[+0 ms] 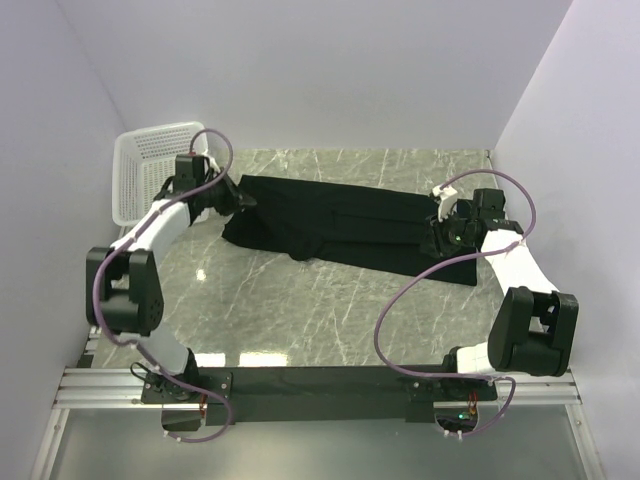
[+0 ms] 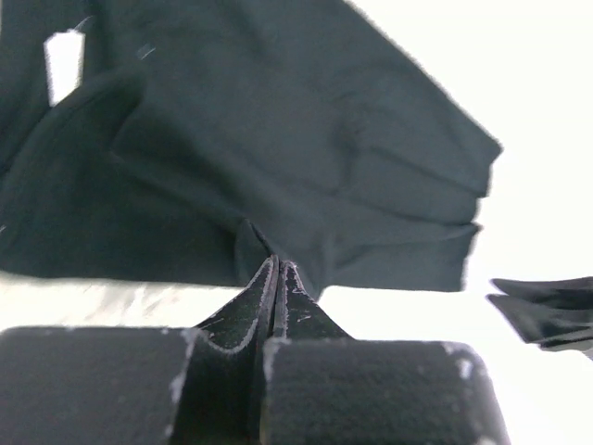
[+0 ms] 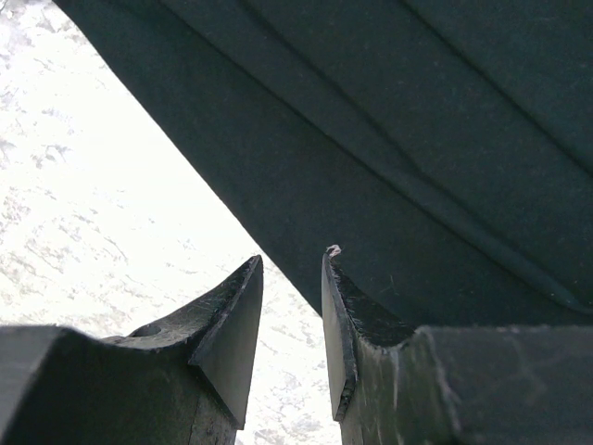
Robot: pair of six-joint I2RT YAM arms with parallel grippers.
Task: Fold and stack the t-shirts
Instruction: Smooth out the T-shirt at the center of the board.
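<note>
Now, L hand (image 2: 276, 266) pinching t-shirt (image 1: 350, 225) edge; R hand (image 3: 292, 261) — jaws apart, by opp. end

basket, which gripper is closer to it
Left. The left gripper sits just right of the basket, at the shirt's left end; the right gripper is across the table at the shirt's right end.

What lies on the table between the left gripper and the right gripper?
The black t-shirt lies stretched out there, reaching from the left gripper to the right gripper. The top view shows this.
</note>
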